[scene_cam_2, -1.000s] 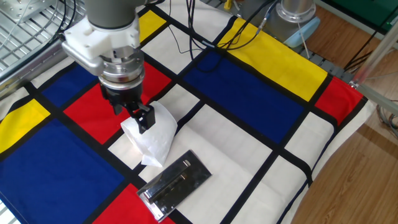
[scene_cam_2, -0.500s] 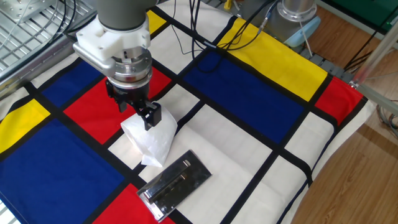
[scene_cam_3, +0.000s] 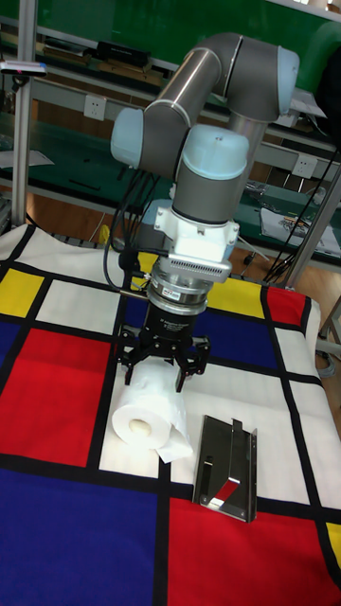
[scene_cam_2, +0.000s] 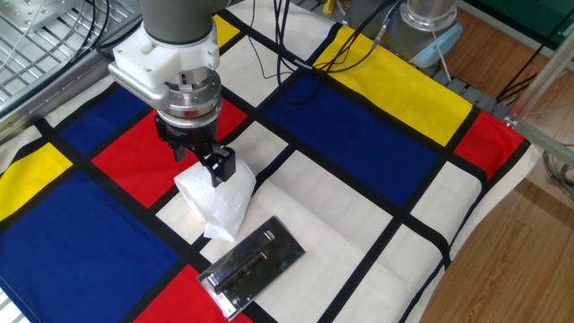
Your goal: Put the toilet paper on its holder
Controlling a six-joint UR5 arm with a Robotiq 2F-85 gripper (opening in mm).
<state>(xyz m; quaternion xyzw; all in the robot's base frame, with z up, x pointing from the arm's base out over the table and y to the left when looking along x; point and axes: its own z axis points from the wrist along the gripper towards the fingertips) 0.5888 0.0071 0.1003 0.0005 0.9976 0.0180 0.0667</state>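
The toilet paper (scene_cam_2: 220,199) lies on its side on a white square of the cloth. Its tan core (scene_cam_3: 140,428) faces the tall fixed view, and a loose sheet (scene_cam_3: 173,453) trails at its lower right. My gripper (scene_cam_2: 195,163) hangs straight down over the back of the roll (scene_cam_3: 152,412), open, with one finger on each side of the roll's top. I cannot tell whether the fingers (scene_cam_3: 184,375) touch the paper. The chrome holder (scene_cam_2: 254,265) lies flat just in front of and to the right of the roll (scene_cam_3: 227,466), apart from it.
The table is covered by a cloth of red, blue, yellow and white squares with black bands (scene_cam_2: 359,135). Cables (scene_cam_2: 269,45) run across its far side. The table's right edge (scene_cam_2: 466,242) drops to a wooden floor.
Over the last second the gripper has shifted a little to the right and closer over the roll. The roll and the holder have not moved.
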